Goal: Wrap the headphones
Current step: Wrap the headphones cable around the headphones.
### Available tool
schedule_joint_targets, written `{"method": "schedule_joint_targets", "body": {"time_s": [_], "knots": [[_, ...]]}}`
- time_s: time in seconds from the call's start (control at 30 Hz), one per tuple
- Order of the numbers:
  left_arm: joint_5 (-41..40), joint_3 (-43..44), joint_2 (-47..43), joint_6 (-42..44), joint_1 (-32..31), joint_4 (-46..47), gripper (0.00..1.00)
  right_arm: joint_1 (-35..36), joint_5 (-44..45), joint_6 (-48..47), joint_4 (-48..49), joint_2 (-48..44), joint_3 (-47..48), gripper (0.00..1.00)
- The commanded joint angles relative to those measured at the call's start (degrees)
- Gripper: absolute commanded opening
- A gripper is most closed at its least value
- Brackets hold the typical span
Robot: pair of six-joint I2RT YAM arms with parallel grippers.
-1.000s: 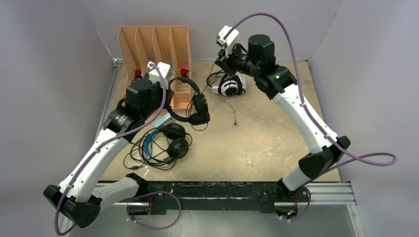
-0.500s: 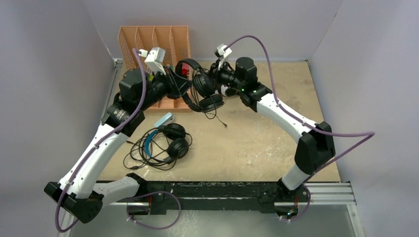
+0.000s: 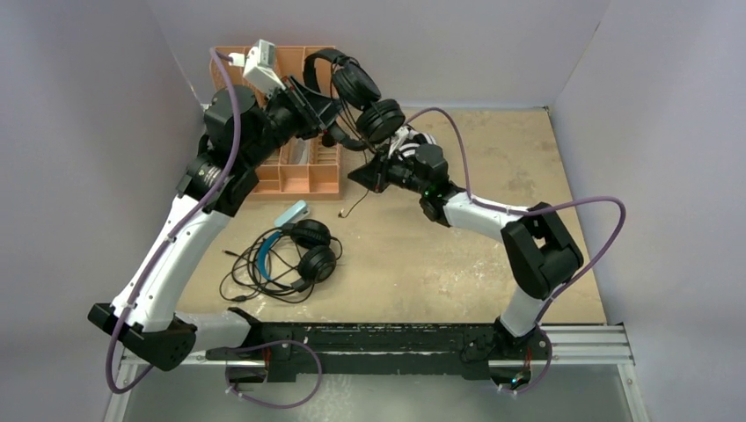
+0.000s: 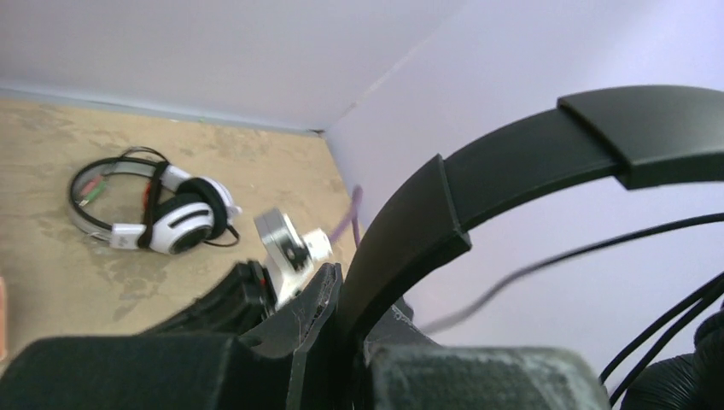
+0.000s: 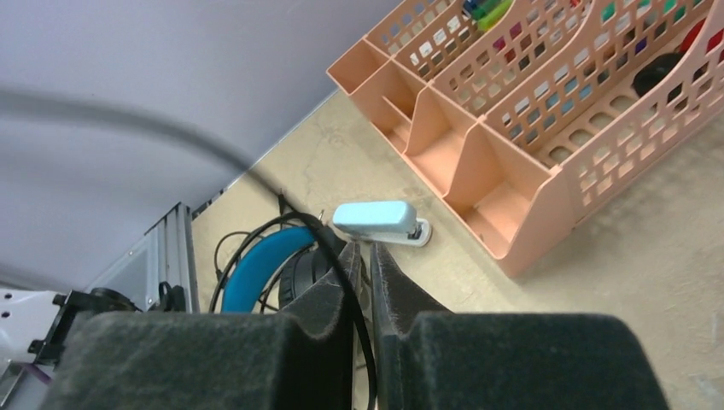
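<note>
Above the counter [image 3: 493, 237], my left gripper [image 3: 310, 104] clamped on the black headphones [image 3: 356, 85], my right gripper [image 3: 368, 172] pinching their cable [image 5: 338, 249].

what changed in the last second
The left tool took the all-black headphones off the table and lifted them up and back; the right tool swung left from the white headset and pinched their cable. The blue-band headset, white headset and organizer stayed put.

Even soft light; wrist foregrounds blurry.
</note>
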Motion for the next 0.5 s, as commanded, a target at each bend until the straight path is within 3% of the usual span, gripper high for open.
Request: {"method": "schedule_joint_targets", "body": {"time_s": [0.0,0.07,0.17,0.3,0.47], "knots": [[-11.0,8.4,2.3,-1.6,-0.2,-2.7,0.00,1.3,-1.3,2.6,10.4,-1.7,-5.7,0.07],[-16.4,11.3,3.7,-0.3,-0.2,-4.6,0.00,1.9,-1.8,2.5,11.3,-2.5,-9.3,0.00],[-26.2,17.1,7.2,3.5,-0.2,-10.5,0.00,2.8,-1.5,1.8,10.4,-6.8,-15.8,0.00],[-39.5,22.3,11.3,8.0,-0.2,-14.6,0.00,4.9,1.2,-3.1,-1.0,-15.6,-21.9,0.00],[-50.6,22.2,14.1,12.4,0.1,-14.6,0.00,10.3,7.3,-10.5,-19.2,-27.0,-23.1,0.00]]}}
